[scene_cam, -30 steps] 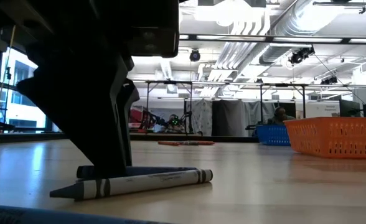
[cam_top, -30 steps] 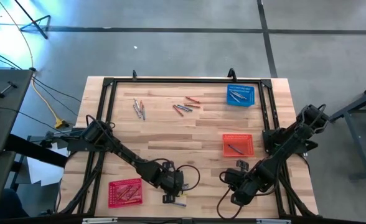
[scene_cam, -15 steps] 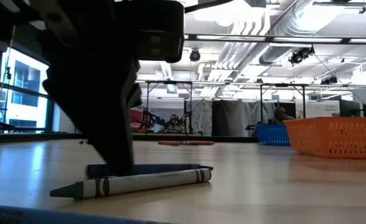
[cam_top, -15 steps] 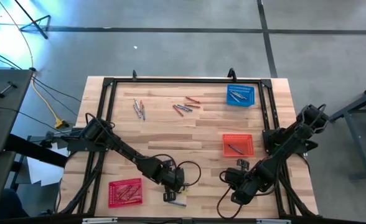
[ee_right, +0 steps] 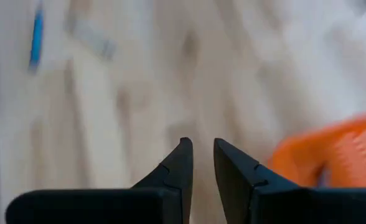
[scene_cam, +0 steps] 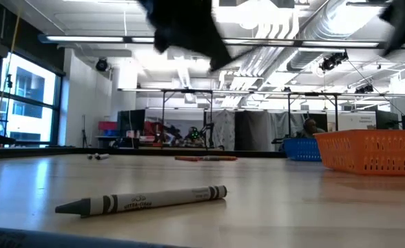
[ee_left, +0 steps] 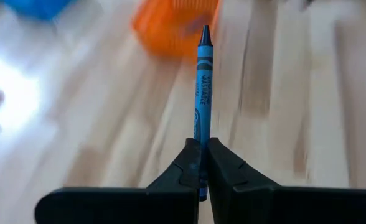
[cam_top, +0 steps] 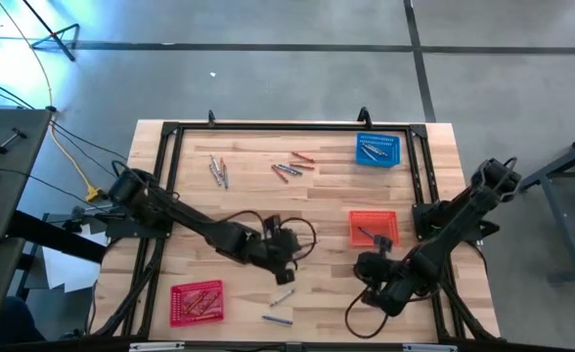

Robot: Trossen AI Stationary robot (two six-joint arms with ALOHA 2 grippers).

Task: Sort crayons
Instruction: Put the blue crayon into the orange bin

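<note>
My left gripper (cam_top: 285,279) hangs above the table's near middle, shut on a blue crayon (ee_left: 203,93), which shows in the left wrist view. A grey crayon (scene_cam: 144,200) lies flat on the table by the near edge (cam_top: 276,318). My right gripper (ee_right: 200,146) is slightly open and empty, just near of the orange basket (cam_top: 374,228). Loose red and grey crayons lie at the far middle (cam_top: 292,166) and far left (cam_top: 219,171). My left gripper pinches the blue crayon near its blunt end (ee_left: 201,152) between its two fingers. The crayon runs on past the fingertips, its point (ee_left: 205,31) toward the orange basket. It is lifted clear of the table.
A blue basket (cam_top: 377,149) with grey crayons stands at the far right. The orange basket holds one grey crayon. A red basket (cam_top: 198,301) with red crayons stands at the near left. A black frame (cam_top: 268,125) runs along the table's edges.
My left gripper has risen from the table and gone toward the far edge, taking the blue crayon up with it. The grey crayon beside it has stayed on the table. My right gripper has moved a little toward the orange basket.
</note>
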